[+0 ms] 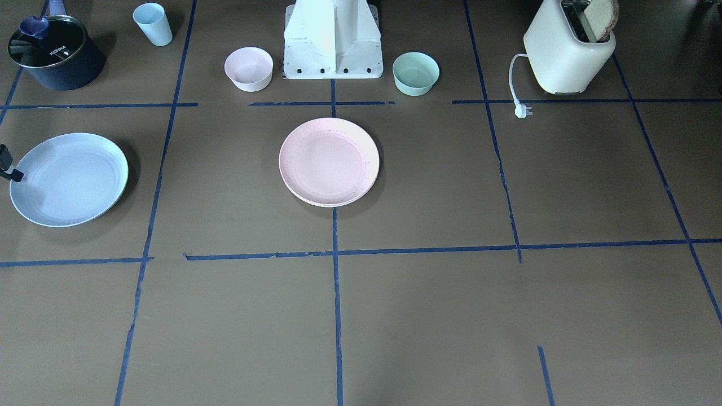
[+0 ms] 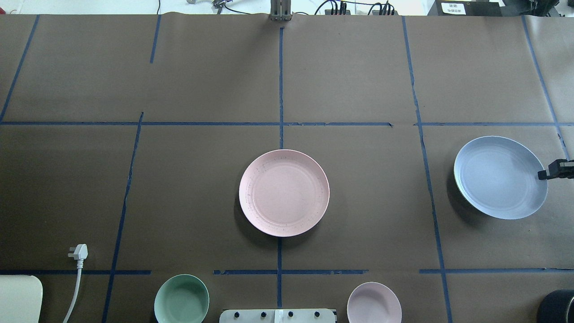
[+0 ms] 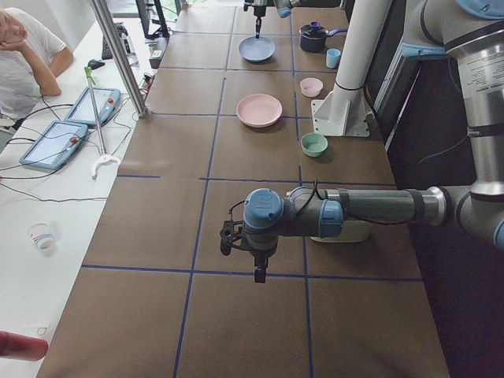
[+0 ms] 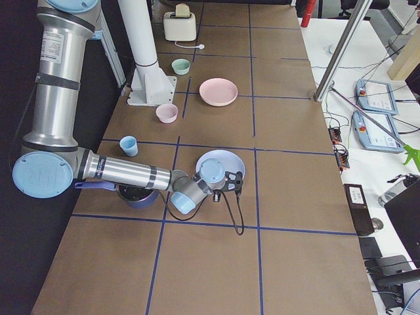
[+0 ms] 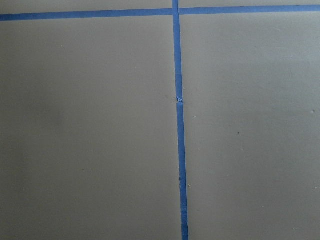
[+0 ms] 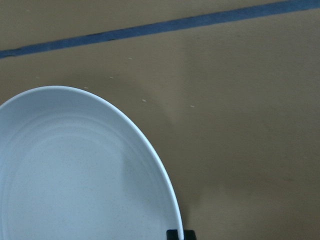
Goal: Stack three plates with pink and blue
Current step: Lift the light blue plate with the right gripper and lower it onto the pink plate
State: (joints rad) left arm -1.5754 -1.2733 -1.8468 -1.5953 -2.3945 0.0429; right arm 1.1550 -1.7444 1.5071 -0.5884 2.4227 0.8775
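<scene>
Right end effector | closed on blue plate rim | plate extends toward pink plate

The tabletop is brown all over, with dark blue tape lines crossing it like a big grid. The pale pink plate has faint rings and tiny dark specks. Its rim shows as a thin pale edge. The light blue plate has soft rings too, and the right gripper at its rim is black. I can see a pink bowl, a mint-green bowl and a light blue cup. There is also a dark blue pot with white letters. The toaster is cream, with a white plug and brown toast. The robot's base is white.
</scene>
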